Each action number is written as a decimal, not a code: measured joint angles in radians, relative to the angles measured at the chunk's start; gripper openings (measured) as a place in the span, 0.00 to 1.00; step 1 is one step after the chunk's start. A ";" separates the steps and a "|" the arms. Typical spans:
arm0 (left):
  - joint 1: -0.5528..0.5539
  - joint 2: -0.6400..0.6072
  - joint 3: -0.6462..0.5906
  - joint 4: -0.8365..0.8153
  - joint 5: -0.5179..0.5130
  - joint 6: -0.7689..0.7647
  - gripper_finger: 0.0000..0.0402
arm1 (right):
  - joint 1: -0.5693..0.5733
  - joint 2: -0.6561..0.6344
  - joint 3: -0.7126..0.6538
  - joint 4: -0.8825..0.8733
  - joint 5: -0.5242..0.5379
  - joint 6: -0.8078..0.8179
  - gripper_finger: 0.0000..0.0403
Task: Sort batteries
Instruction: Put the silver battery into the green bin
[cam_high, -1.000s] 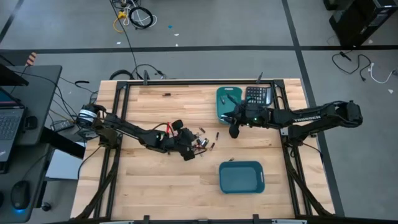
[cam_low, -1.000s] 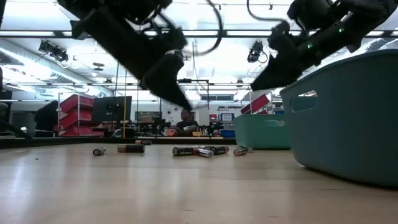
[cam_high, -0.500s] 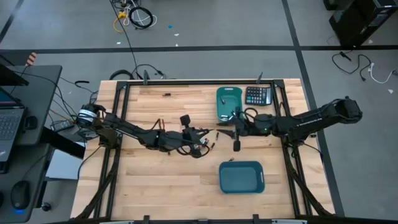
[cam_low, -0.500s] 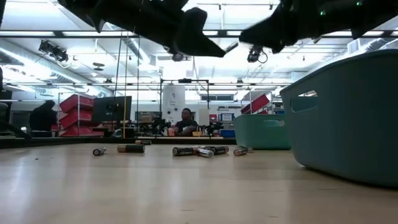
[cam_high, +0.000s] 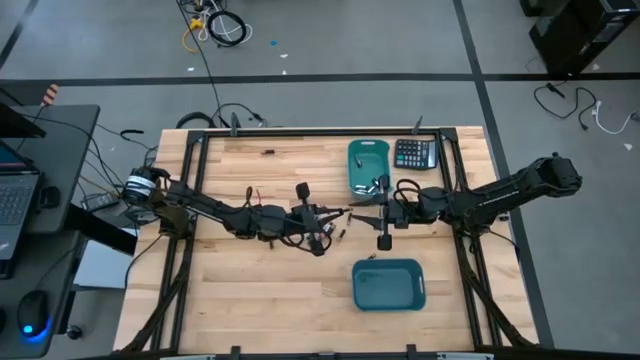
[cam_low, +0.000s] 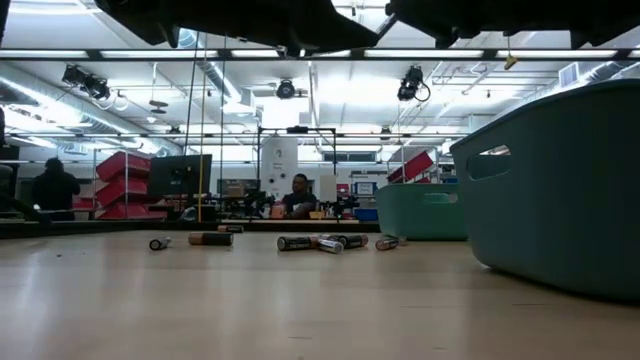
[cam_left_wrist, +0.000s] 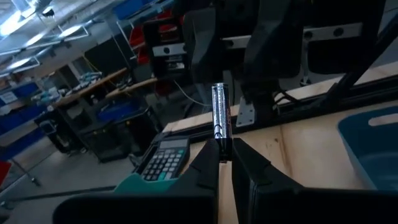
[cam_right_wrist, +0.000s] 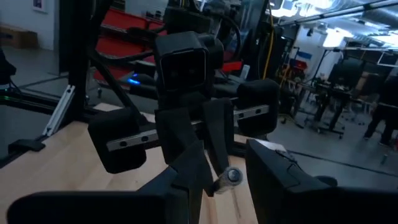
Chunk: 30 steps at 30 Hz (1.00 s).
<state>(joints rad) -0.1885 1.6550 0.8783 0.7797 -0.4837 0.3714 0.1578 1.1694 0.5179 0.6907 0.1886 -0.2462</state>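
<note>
A silvery battery (cam_left_wrist: 220, 112) is held above the table's middle by my left gripper (cam_high: 338, 212), which points level toward the right edge. My right gripper (cam_high: 360, 212) faces it, also level. Its open fingers (cam_right_wrist: 280, 177) stand on either side of the battery's free end (cam_right_wrist: 233, 176). I cannot tell whether they touch it. Several more batteries (cam_low: 320, 243) lie loose on the wood below (cam_high: 325, 237). One teal bin (cam_high: 368, 165) stands at the far side and another (cam_high: 388, 284) at the near side. My left gripper pinches the battery by one end (cam_left_wrist: 221, 144) between its two fingertips. The fingers come level from the table's left, and the battery sticks out beyond them along their line. It is lifted clear of the table.
A black calculator (cam_high: 413, 153) lies right of the far bin. In the low view the near bin (cam_low: 560, 190) fills the right side. Bare wood spreads toward the table's near left (cam_high: 240, 300). People and shelves show in the room behind.
Both grippers have risen and tipped from pointing down to level. My left gripper has come up off the battery pile. My right gripper has swung from beside the far bin toward the table's middle, and the two now face each other.
</note>
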 joint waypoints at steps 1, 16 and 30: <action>0.001 0.000 0.000 0.007 0.001 0.005 0.04 | 0.000 0.000 0.000 0.003 0.000 0.000 0.27; 0.018 0.000 0.000 0.066 0.059 0.019 0.04 | 0.000 0.000 0.000 0.020 0.000 0.002 0.32; 0.055 0.000 0.000 0.077 0.120 0.019 0.04 | -0.018 0.000 0.000 0.031 0.000 0.003 0.31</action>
<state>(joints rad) -0.1333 1.6550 0.8787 0.8572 -0.3637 0.3903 0.1395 1.1694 0.5179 0.7215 0.1886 -0.2435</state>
